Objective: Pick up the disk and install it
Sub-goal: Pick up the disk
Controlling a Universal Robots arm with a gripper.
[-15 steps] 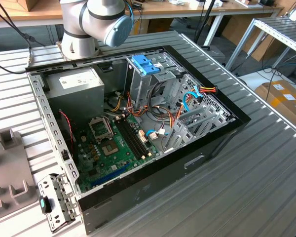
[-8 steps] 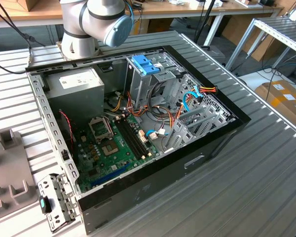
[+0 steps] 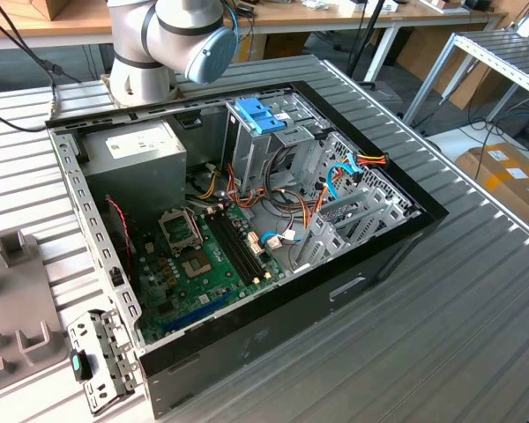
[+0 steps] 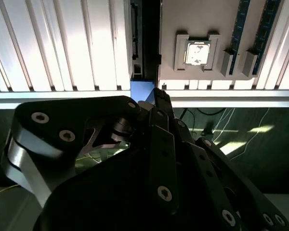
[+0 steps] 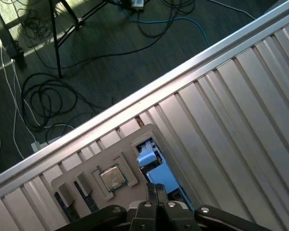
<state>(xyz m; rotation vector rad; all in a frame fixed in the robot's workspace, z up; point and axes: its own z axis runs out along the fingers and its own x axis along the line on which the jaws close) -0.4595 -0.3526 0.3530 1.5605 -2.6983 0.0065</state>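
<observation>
Both fingers (image 5: 152, 192) meet over the disk (image 5: 161, 177), near the table (image 5: 231, 110) edge.

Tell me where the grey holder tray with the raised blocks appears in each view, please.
Exterior view: the grey holder tray lies at the exterior view's left edge, beside the open computer case.
Second wrist view: the tray carries a square chip.
First wrist view: the tray sits near the table's edge, with the same chip.
Shared landmark: the ribbed metal table under it.

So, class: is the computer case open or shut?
Open: the case has no side panel; motherboard and cables lie exposed in the exterior view.
</observation>
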